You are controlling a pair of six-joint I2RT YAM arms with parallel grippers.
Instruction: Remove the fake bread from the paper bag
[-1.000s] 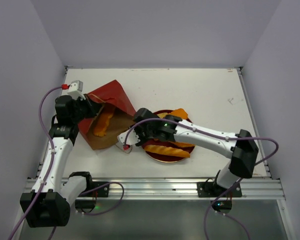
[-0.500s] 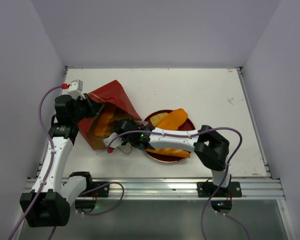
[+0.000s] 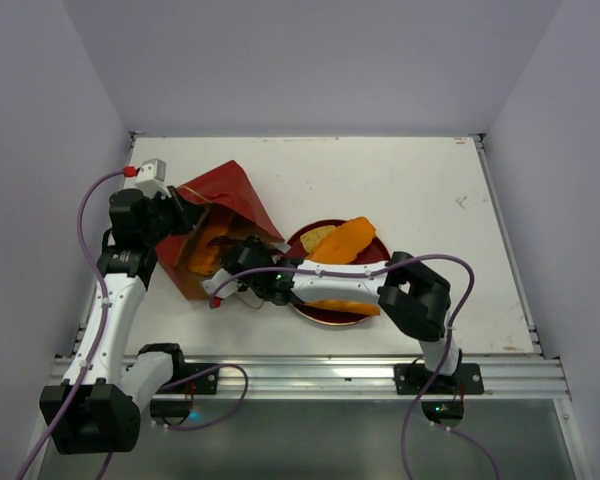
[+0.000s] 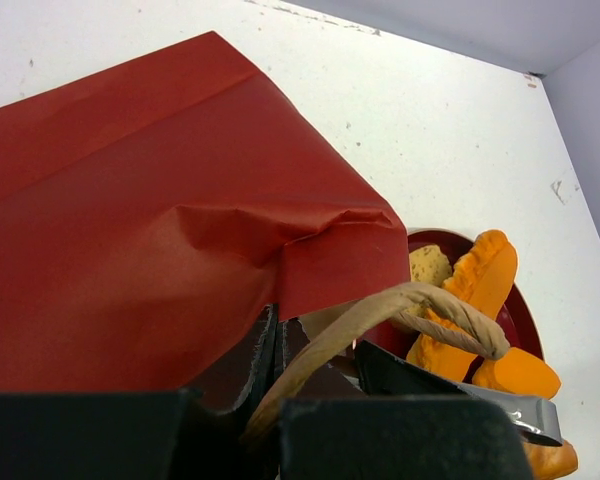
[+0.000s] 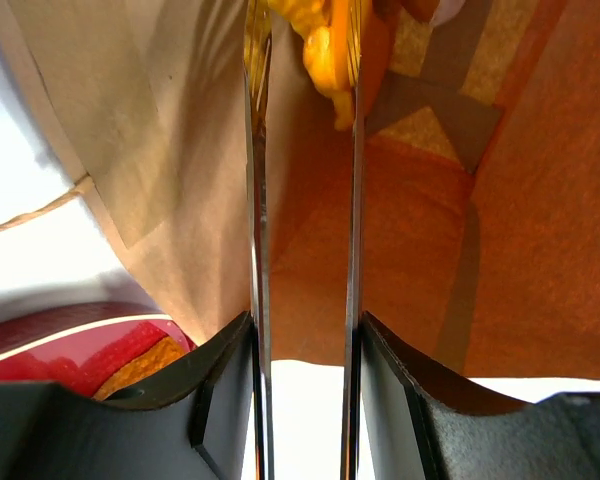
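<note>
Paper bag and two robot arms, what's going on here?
The left gripper pinches the paper bag at its rim, holding it open on its side. The right gripper reaches inside, jaws apart on either side of an orange loaf, seemingly not clamped yet. On the red plate beside the bag lie other loaves.

In the right wrist view the right fingers (image 5: 253,200) run off the top edge, so their tips are unseen. The orange loaf (image 5: 325,45) between them is cut off there too, and whether they touch it cannot be told. The red plate (image 5: 70,345) shows only as a sliver at lower left. From above, the paper bag's open mouth shows much of that loaf. Along the bottom of the left wrist view the left fingers (image 4: 265,365) are dark and blurred.
</note>
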